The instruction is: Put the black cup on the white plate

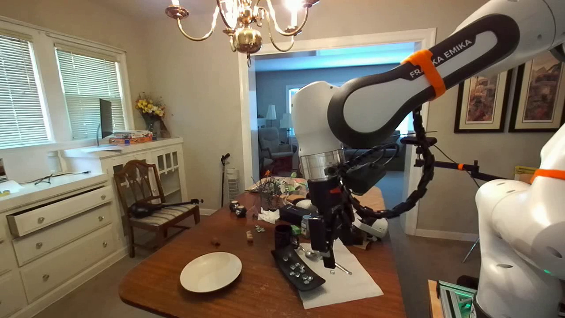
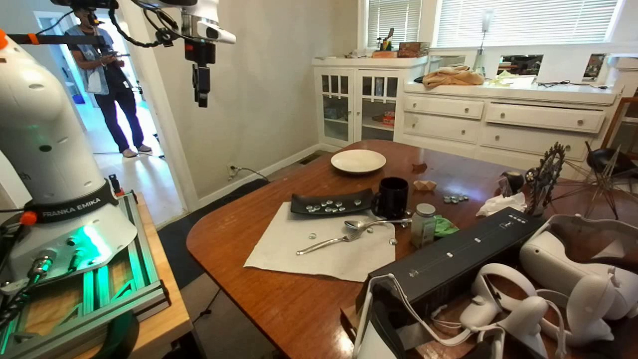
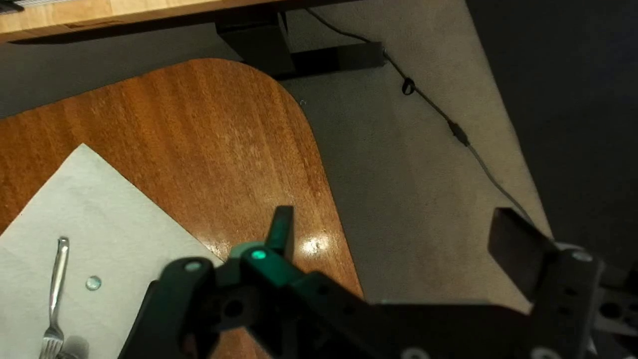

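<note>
The black cup (image 1: 282, 237) stands upright on the brown table. It also shows in an exterior view (image 2: 393, 197), beside the end of a curved black dish. The white plate (image 1: 211, 272) lies on the table apart from the cup and holds nothing; it shows in an exterior view too (image 2: 358, 161). My gripper (image 1: 325, 256) hangs in the air, fingers down, well above table height; an exterior view also shows it high up (image 2: 201, 98). In the wrist view the gripper (image 3: 394, 224) has its fingers wide apart with nothing between them. Cup and plate are out of the wrist view.
The black dish (image 2: 299, 205) holds several glass gems and lies partly on a white sheet (image 2: 279, 249). A fork (image 2: 324, 245), a spoon (image 2: 384, 222) and a glass jar (image 2: 423, 224) are near the cup. A long black box (image 2: 463, 254) and white headsets (image 2: 558, 259) lie beyond.
</note>
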### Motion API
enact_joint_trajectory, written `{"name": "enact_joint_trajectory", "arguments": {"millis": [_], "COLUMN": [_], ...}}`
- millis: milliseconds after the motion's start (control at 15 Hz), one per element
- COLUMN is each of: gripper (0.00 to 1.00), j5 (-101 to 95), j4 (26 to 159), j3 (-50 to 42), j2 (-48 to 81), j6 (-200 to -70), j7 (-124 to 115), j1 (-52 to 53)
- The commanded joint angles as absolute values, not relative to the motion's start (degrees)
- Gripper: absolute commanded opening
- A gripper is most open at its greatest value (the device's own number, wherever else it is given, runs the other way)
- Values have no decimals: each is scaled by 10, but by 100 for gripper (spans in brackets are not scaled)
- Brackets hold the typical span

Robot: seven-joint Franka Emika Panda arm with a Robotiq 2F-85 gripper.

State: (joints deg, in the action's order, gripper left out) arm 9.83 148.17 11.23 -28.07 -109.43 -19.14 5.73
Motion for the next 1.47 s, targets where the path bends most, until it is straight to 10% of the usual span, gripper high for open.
{"name": "enact_joint_trajectory", "arguments": {"millis": [0, 800, 1400], "gripper": [100, 100, 100], "j5": [80, -126, -136], "j4": [1475, 1354, 1111], "j3": [117, 29, -121], "j2": [-254, 25, 256], "j6": [-1139, -1400, -1350], "j7": [-252, -479, -498], "j1": [30, -112, -90]}}
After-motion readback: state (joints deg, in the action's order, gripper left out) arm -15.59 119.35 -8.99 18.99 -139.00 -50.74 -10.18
